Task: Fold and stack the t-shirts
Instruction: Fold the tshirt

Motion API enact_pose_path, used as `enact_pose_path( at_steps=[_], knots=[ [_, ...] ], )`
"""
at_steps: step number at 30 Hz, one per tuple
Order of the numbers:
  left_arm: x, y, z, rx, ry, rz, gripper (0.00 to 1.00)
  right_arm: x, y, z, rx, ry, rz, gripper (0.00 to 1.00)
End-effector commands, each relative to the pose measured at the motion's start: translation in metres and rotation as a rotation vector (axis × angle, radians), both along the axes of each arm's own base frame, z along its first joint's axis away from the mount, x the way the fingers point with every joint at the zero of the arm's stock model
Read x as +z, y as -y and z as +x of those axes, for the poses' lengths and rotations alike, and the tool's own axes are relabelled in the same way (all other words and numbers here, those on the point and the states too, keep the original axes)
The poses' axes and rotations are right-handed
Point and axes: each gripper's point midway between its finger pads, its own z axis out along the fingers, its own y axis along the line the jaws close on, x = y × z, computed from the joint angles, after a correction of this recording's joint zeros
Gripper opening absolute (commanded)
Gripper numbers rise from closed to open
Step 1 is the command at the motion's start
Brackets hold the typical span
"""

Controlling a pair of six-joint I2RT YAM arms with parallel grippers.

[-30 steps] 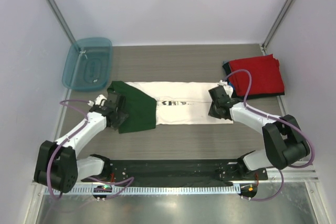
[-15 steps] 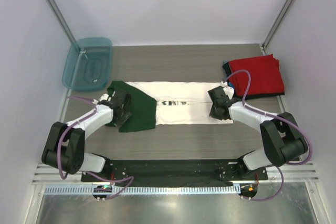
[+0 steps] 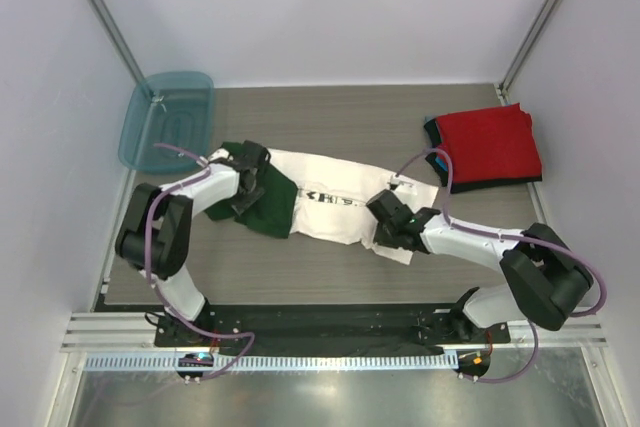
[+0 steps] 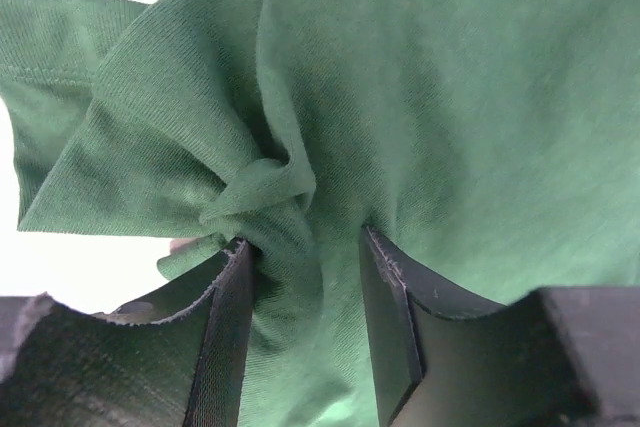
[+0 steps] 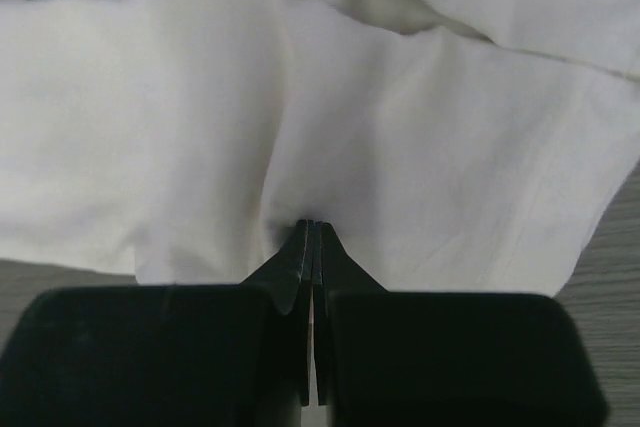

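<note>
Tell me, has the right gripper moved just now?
Yes: the right gripper slid left and nearer, away from the red t-shirt, dragging the white t-shirt along.

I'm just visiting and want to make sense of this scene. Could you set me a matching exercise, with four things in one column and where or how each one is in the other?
Things:
1. teal tub
2. red t-shirt
3. left gripper
4. right gripper

Places or states:
a. folded, at the far right
b. pinched shut on the white t-shirt
c. at the far left corner
d. part open over a bunched green sleeve

Pairs: 1-c, 2-a, 3-d, 4-b.
</note>
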Motion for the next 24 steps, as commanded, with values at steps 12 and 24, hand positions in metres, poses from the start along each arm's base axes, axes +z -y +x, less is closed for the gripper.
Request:
enact_pose_path(
  at_steps=[12,24],
  knots=[
    [-0.005,0.126,0.156,-0.246,0.165,-0.002,0.45,0.026,-0.161,-0.102,0.464,-0.016,0.15,0.01],
    [0.002,0.151,0.281,-0.312,0.358,-0.025,0.49,0.127,-0.173,-0.026,0.469,0.252,0.349,0.5]
  ],
)
